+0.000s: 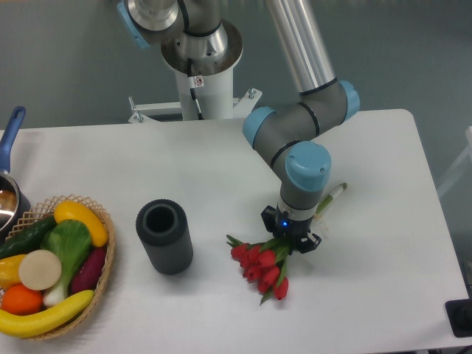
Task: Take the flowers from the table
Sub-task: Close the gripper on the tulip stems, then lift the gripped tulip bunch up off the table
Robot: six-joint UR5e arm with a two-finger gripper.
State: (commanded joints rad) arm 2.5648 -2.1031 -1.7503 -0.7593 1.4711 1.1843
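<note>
The flowers [259,264], a bunch of red tulips with green leaves, hang from my gripper [289,237], which is shut on the leafy part just behind the blooms. Their pale green stems [330,198] stick out past the wrist toward the upper right. The blooms point down and left, close above the white table [369,280]; whether the lowest ones still touch it is unclear. My fingers are visible below the wrist, with their tips partly covered by the leaves.
A dark grey cylindrical vase [164,235] stands left of the flowers. A wicker basket [104,269] of fruit and vegetables sits at the front left. A pot with a blue handle [10,136] is at the far left edge.
</note>
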